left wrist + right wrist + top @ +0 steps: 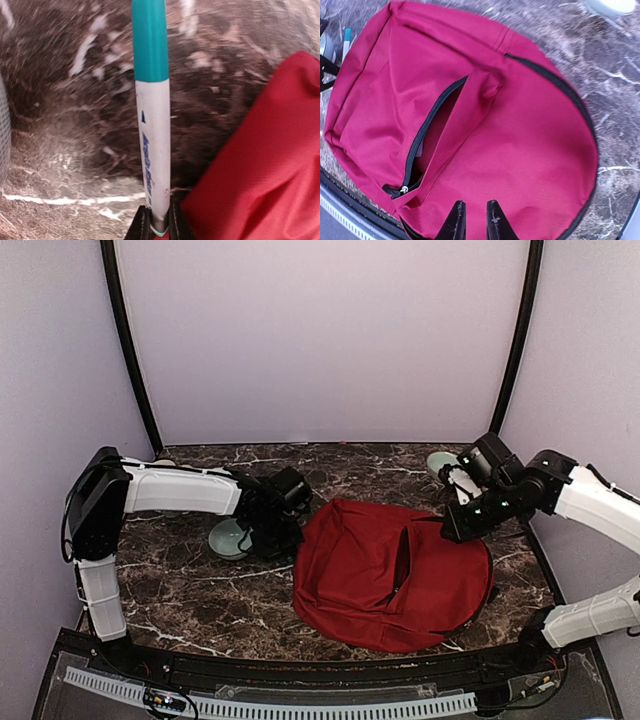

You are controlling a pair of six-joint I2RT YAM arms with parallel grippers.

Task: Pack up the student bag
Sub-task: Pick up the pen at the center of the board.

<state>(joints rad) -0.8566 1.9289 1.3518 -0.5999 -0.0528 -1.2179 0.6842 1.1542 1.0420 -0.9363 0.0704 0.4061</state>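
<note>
From above, the bag (385,575) is seen lying flat on the table (200,590), right of centre. Its long axis is set left to right, with the rounded top turned toward the right gripper (452,528). The left gripper (280,530) is placed just beside its flat end.

At the left wrist, a marker (152,125) is clamped between the fingers, teal cap pointed away.

At the right wrist, the fingers (455,222) are drawn nearly together over the bag, and nothing is seen between them. The pocket (435,135) is unzipped.

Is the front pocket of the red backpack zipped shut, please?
No, in the right wrist view the front pocket of the student bag gapes open along its zipper.
</note>
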